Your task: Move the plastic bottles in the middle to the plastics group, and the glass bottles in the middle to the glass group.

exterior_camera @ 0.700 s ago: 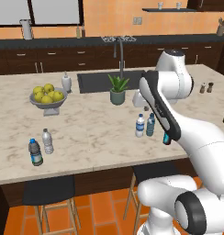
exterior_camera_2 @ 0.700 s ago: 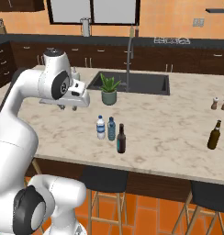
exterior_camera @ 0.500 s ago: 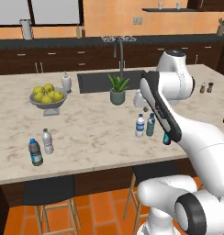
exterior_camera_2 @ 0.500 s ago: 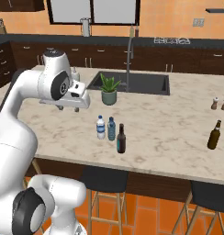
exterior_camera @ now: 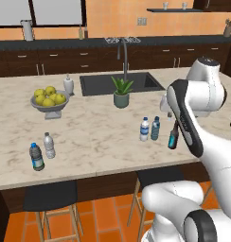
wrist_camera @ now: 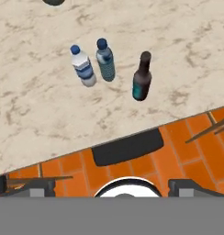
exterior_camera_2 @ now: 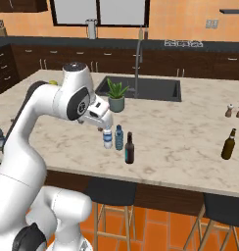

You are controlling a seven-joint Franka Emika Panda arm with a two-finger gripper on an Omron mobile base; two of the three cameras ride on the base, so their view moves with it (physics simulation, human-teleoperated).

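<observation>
Mid-counter, clear bottle (wrist_camera: 84, 67) standing just beside blue-tinted bottle (wrist_camera: 105, 59), dark bottle (wrist_camera: 142, 82) near them toward counter (wrist_camera: 40, 105) edge, gripper (exterior_camera_2: 103, 126) hanging short of clear bottle, finger spacing not discernible, holding nothing.

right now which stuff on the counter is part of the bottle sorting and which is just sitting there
Job:
- clear bottle
- blue bottle
- dark bottle, middle
- plastics pair
- brown bottle, glass group

Just there:
- lemon bowl
- plant
- soap dispenser
- shakers
</observation>
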